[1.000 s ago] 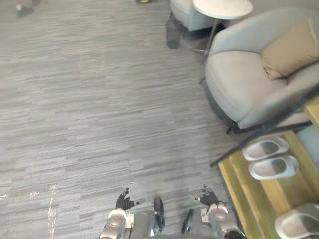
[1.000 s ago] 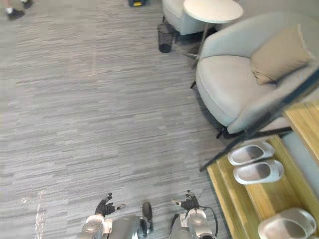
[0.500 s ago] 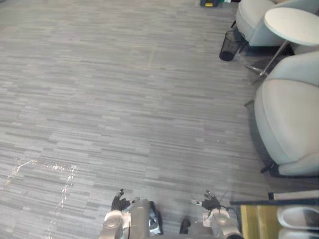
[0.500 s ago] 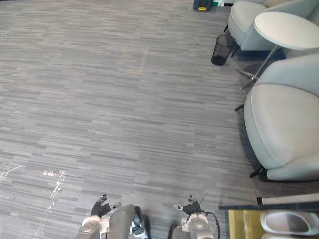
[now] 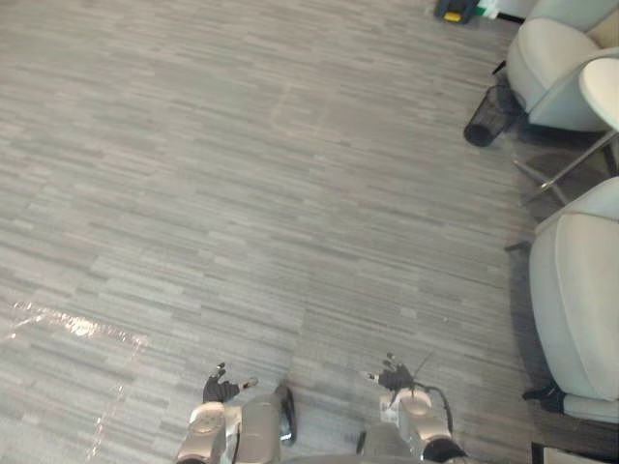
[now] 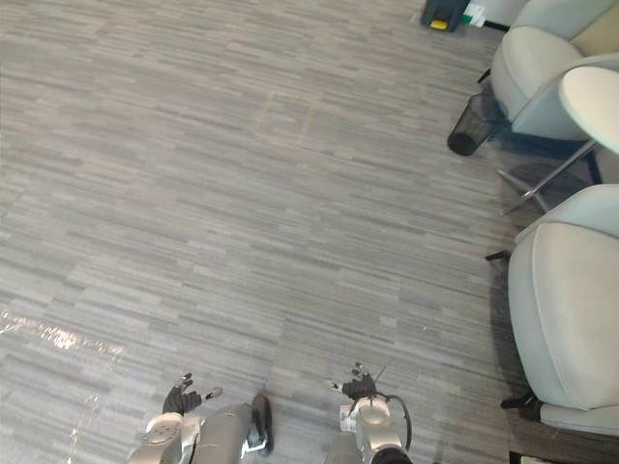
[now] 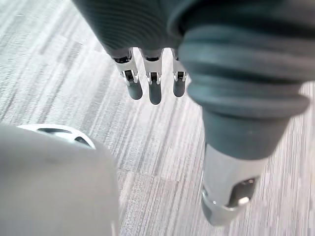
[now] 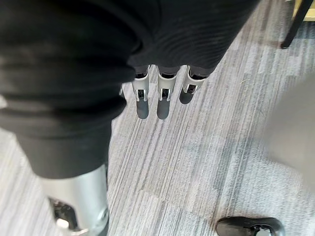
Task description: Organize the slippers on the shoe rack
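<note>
Grey carpet [image 5: 242, 193] covers the floor in thin streaked bands laid in plank-like blocks, flat and matte. A curved grey chair [image 5: 580, 300] with a smooth rounded padded seat stands on it at the robot's right. Beyond the chair stands a round white table [image 5: 604, 87] on thin metal legs, and past that a second seat [image 5: 551, 58] of the same grey padded shape. Left of the table, farther out from the chair, is a black mesh bin [image 5: 484, 121] that tapers toward its base. Far across the carpet from the chair, on the robot's left, a glossy crinkled strip [image 5: 68, 324] catches the light. The left hand [image 5: 221, 389] hangs low over the carpet, well left of the chair. Its silver, dark-tipped fingers [image 7: 154, 93] are straight, slightly apart and hold nothing. The right hand [image 5: 392, 375] hangs nearer the chair, also over bare carpet. Its fingers [image 8: 164, 105] are straight and loosely spread, with nothing in them. In the right wrist view a corner of the rack [image 8: 301, 7] shows beyond those fingers: yellow wood above a dark slanted bar that stands on the carpet.
</note>
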